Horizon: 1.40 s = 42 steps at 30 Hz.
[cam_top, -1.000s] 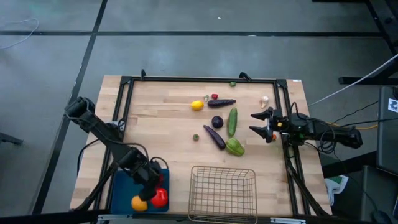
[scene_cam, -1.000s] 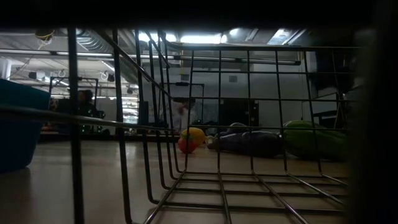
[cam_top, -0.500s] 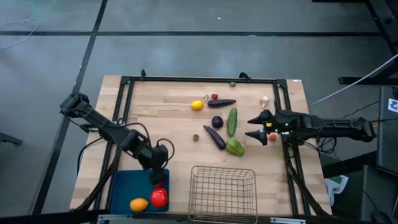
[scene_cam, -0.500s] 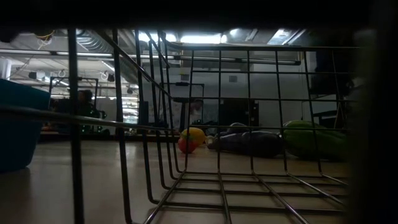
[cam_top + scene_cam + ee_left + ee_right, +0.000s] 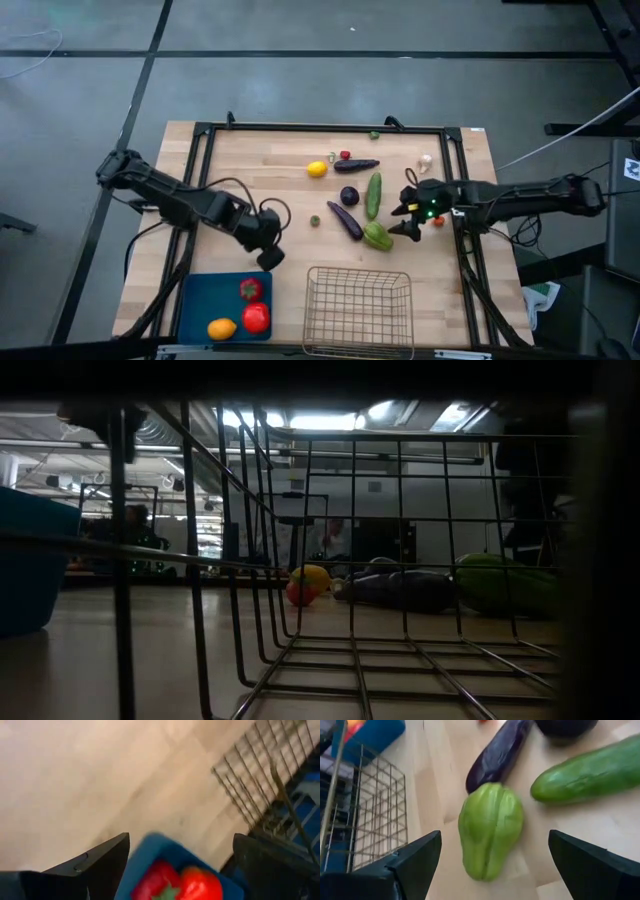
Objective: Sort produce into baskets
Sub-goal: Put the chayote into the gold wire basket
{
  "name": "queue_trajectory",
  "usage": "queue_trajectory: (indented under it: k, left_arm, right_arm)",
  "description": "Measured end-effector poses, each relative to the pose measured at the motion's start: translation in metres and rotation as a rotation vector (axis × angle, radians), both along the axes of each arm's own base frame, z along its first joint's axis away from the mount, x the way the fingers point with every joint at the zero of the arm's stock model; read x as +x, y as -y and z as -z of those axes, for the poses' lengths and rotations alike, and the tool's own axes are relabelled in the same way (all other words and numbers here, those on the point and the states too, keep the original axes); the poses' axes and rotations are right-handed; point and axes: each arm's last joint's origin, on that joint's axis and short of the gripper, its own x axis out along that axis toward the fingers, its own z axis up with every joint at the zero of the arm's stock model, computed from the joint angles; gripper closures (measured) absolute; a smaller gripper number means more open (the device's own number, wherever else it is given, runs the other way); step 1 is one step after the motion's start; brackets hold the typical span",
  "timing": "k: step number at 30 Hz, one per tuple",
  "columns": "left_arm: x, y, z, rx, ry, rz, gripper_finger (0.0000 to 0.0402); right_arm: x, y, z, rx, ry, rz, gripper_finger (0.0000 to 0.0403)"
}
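High view: the left claw (image 5: 268,258) stood over bare table (image 5: 260,190) just beyond the blue tray (image 5: 195,300); the right claw (image 5: 403,218) stood just beside the pale green pepper (image 5: 377,236).
Left claw: fingers apart, holding nothing and touching nothing.
Right claw: fingers spread wide, empty, the green pepper (image 5: 490,830) lying between them in the right wrist view but not gripped.
Blue tray: held an orange (image 5: 223,327) and two red pieces (image 5: 256,318), at the near left of the table.
Wire basket (image 5: 358,310): beside the tray, nothing seen inside it.
Loose produce: lemon (image 5: 317,169), small red piece (image 5: 345,155), long eggplant (image 5: 357,165), round eggplant (image 5: 349,195), slanted eggplant (image 5: 345,219), cucumber (image 5: 374,194) and garlic (image 5: 425,162) lay on the table's far half.
Writing: no brand, label or lettering could be read in any view.
Left wrist view: showed the red pieces (image 5: 185,882) in the tray corner and the basket mesh (image 5: 250,780).
Right wrist view: showed eggplant (image 5: 497,755) and cucumber (image 5: 590,770) close up beyond the pepper.
Low view: looked through the basket wires (image 5: 300,560) at the lemon (image 5: 312,577) and a room behind, unseen from above.
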Motion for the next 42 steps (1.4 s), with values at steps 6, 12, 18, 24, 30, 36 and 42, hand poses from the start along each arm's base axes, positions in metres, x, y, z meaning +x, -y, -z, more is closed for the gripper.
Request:
queue_trajectory:
  k: [6,12,18,24,30,36,42]
  left_arm:
    - [0.006,-0.021,0.000,0.042,0.019,0.011,0.0054]
    - [0.009,-0.034,0.000,0.075,0.030,0.025,0.0054]
    - [0.012,-0.043,-0.001,0.093,0.052,0.031,0.0054]
    - [0.015,-0.045,-0.003,0.108,0.096,0.058,0.0054]
    - [0.015,-0.045,-0.003,0.109,0.096,0.057,0.0054]
    - [0.015,-0.045,-0.003,0.109,0.095,0.056,0.0054]
    - [0.015,-0.045,-0.003,0.109,0.095,0.057,0.0054]
  right_arm:
    - [0.008,-0.002,0.011,0.023,-0.074,-0.030,0.0038]
    - [0.016,-0.017,0.015,-0.003,-0.060,-0.099,0.0038]
    - [0.021,-0.030,0.023,-0.099,-0.089,-0.054,0.0038]
    - [0.024,-0.043,0.035,-0.144,-0.143,-0.072,0.0038]
    - [0.029,-0.047,0.045,-0.166,-0.166,-0.078,0.0038]
    - [0.037,-0.049,0.056,-0.185,-0.185,-0.073,0.0038]
    - [0.039,-0.048,0.061,-0.218,-0.193,-0.046,0.0050]
